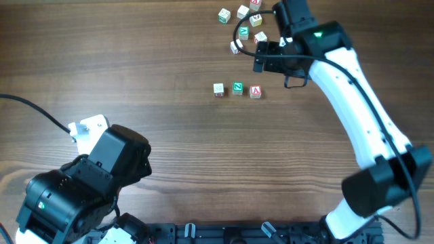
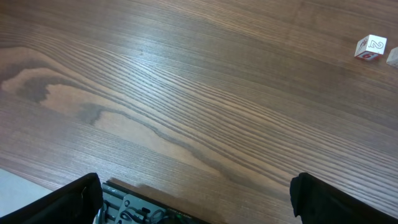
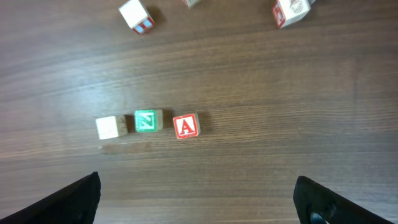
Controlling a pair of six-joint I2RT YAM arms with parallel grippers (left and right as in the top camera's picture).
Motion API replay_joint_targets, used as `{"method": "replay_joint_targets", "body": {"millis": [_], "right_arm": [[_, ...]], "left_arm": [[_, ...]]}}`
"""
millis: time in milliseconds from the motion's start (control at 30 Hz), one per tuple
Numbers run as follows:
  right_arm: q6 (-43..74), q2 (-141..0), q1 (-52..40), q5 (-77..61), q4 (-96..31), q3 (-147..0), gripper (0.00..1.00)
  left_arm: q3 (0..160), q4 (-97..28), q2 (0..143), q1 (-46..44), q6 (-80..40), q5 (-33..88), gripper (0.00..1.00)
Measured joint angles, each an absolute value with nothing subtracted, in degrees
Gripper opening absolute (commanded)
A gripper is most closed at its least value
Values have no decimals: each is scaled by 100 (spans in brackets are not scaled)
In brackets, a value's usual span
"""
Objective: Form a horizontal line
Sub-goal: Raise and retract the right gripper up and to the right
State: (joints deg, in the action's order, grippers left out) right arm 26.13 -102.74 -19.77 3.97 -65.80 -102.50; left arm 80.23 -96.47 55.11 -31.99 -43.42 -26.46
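Three small wooden cubes lie in a row on the table: a pale-faced cube (image 1: pixel 218 89), a green-lettered cube (image 1: pixel 237 87) and a red "A" cube (image 1: pixel 255 91). In the right wrist view they are the pale cube (image 3: pixel 109 127), green cube (image 3: pixel 148 120) and "A" cube (image 3: pixel 186 126), the "A" cube slightly apart. My right gripper (image 1: pixel 261 57) (image 3: pixel 196 202) is open and empty, above the table just behind the row. My left gripper (image 1: pixel 91 129) (image 2: pixel 196 199) is open and empty at the near left, far from the cubes.
Several loose alphabet cubes (image 1: pixel 243 20) lie scattered at the back of the table, beside the right gripper; a few show in the right wrist view (image 3: pixel 137 15) (image 3: pixel 289 11). One cube with a red numeral (image 2: pixel 370 47) shows far off in the left wrist view.
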Motion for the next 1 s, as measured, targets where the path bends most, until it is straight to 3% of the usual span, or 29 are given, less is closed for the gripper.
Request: {"method": "replay_joint_targets", "body": {"millis": [667,1000], "right_arm": [[2985,-9491,-1935,1278,-6619,-10259,100],[3083,-9491,-1406,1361,-6294,-10259,100]], "left_arm": [[8023,-9647,5511,-3199,-4342,-2646,100],[8023,-9647,5511,-3199,-4342,-2646,100]]}}
